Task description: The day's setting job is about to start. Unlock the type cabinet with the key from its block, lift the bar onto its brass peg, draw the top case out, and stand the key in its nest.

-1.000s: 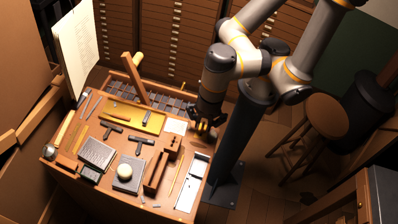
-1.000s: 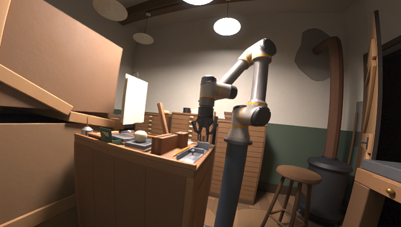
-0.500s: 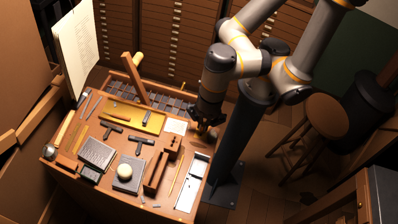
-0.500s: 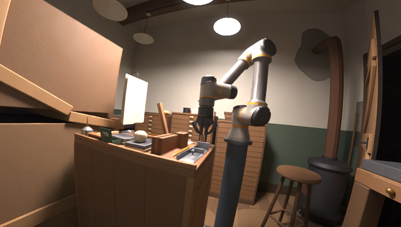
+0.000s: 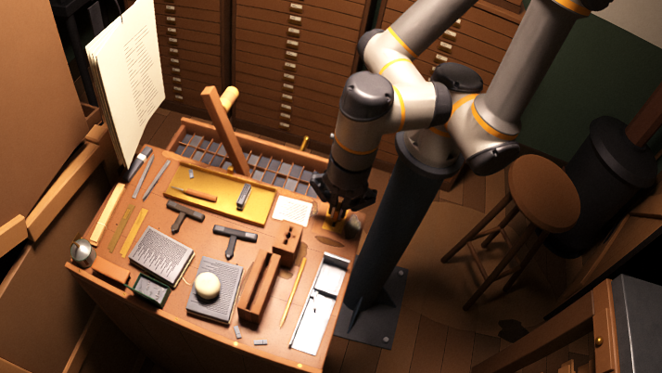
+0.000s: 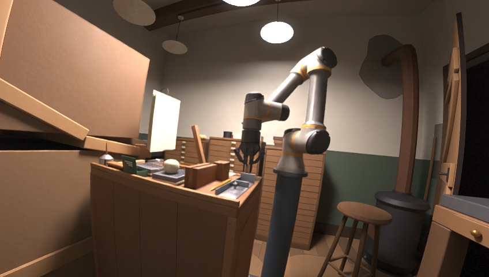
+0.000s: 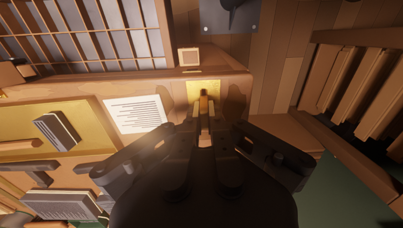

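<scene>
The brass key [image 7: 203, 103] stands upright over the brass nest plate [image 7: 203, 89] at the bench's back right corner, held between the closed fingers of my gripper [image 5: 337, 214], which points straight down on it [image 6: 247, 164]. Just behind the bench the top case [image 5: 245, 160] lies drawn out, its grid of compartments open to view [image 7: 84, 34]. The wooden bar [image 5: 225, 131] leans raised across the case, its upper end by the brass peg [image 5: 229, 97]. The key's block [image 5: 287, 242] sits mid-bench, its slot empty.
Tall type cabinets [image 5: 287, 55] line the wall behind the bench. A printed slip [image 7: 135, 112] lies left of the nest, beside a brass galley [image 5: 220, 192] with tools. My arm's pedestal [image 5: 389, 241] stands right of the bench, with a stool [image 5: 540, 195] and stove [image 5: 607, 181] beyond.
</scene>
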Tool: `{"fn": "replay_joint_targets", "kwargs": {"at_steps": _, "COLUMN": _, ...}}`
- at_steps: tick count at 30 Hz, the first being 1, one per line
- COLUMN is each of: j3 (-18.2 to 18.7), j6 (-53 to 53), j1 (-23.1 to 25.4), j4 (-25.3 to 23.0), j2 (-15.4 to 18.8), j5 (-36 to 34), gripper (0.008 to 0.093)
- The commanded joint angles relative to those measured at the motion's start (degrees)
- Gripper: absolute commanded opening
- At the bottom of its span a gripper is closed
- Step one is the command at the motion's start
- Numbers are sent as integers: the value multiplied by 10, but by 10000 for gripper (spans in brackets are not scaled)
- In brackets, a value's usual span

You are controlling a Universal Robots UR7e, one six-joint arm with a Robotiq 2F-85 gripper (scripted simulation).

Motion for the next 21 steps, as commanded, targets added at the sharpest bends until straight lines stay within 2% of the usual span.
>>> {"fn": "replay_joint_targets", "kwargs": {"at_steps": 1, "j3": 0, "j6": 0, "j1": 0, "j4": 0, "j2": 0, "j5": 0, "gripper": 80}}
{"fn": "replay_joint_targets", "kwargs": {"at_steps": 11, "j3": -3, "j6": 0, "j1": 0, "j4": 9, "j2": -7, "j5": 0, "gripper": 80}}
{"fn": "replay_joint_targets", "kwargs": {"at_steps": 21, "j3": -13, "j6": 0, "j1": 0, "j4": 43, "j2": -31, "j5": 0, "gripper": 80}}
